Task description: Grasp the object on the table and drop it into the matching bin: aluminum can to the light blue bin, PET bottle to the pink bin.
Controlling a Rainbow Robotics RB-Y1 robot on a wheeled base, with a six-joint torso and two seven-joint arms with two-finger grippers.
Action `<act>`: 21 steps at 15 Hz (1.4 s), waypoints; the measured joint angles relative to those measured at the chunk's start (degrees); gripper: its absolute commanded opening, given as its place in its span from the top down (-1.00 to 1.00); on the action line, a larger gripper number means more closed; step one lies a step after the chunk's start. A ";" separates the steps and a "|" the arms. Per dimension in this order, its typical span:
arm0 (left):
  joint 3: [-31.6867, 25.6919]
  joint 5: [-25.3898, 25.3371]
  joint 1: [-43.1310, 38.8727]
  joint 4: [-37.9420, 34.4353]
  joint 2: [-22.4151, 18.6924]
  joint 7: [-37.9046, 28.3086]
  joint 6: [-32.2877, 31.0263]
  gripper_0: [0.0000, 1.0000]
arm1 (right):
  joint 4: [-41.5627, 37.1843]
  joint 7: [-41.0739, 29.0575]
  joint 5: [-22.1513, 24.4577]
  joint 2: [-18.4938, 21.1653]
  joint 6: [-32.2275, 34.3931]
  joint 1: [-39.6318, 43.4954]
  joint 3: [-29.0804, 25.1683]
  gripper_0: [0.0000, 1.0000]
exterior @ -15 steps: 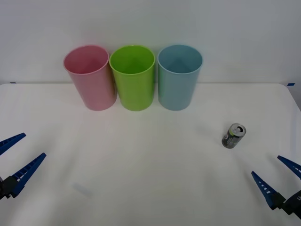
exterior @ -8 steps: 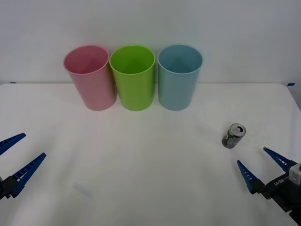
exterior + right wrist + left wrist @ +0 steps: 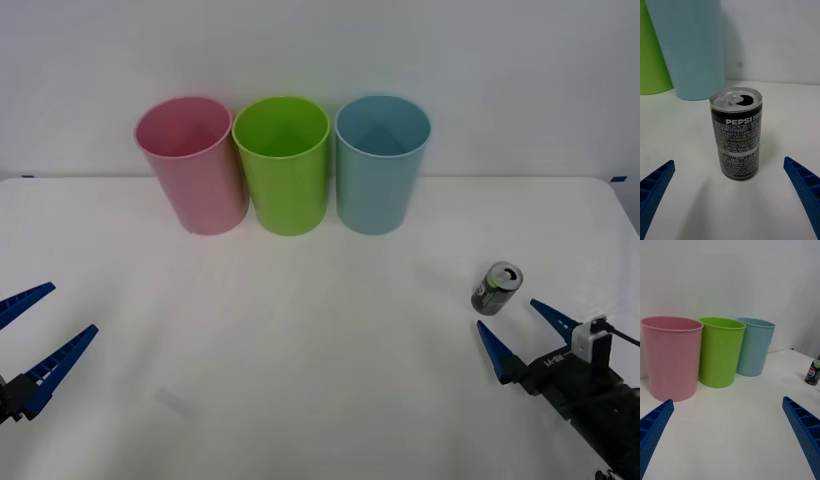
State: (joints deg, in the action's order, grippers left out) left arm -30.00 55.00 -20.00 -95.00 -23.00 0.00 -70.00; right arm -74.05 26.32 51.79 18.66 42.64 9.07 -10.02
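Can: small dark grey-silver aluminum can [image 3: 736,133], upright, near light blue plastic bin [image 3: 381,163].
Handling: likely light, dentable; grip mid-body.
Right gripper [image 3: 517,339]: spread, empty, just short of can.
Left gripper [image 3: 35,335]: spread, idle, well apart.

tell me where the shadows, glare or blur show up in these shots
Front view: even light, soft shadow beside the can. Right wrist view: glare on the can's silver top, light blue bin softly blurred behind. Left wrist view: pink bin sharp, faint shadows at its base.

pink bin [image 3: 192,165], lime green bin [image 3: 284,165], light blue bin [image 3: 380,165] on a plain white table [image 3: 300,340]. dark grey can [image 3: 736,133], white lettering, silver top. both grippers' fingers [image 3: 492,350] blue.
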 measured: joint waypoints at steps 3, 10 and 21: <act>0.00 0.00 0.00 0.00 0.00 0.00 0.00 -1.00 | 2.70 0.76 0.17 -0.81 -0.52 -2.85 0.11 -1.00; 0.00 0.00 0.00 0.00 0.00 0.00 0.00 -1.00 | 3.04 2.17 0.40 -2.28 -6.66 -6.17 2.06 -1.00; 0.00 0.00 0.00 0.00 0.00 0.00 0.00 -1.00 | 3.06 3.11 0.24 -3.04 -12.24 -8.53 4.75 -1.00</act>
State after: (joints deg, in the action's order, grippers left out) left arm -30.00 55.00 -20.00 -95.00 -23.00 0.00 -70.00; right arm -71.00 29.43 52.03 15.62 30.40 0.54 -5.27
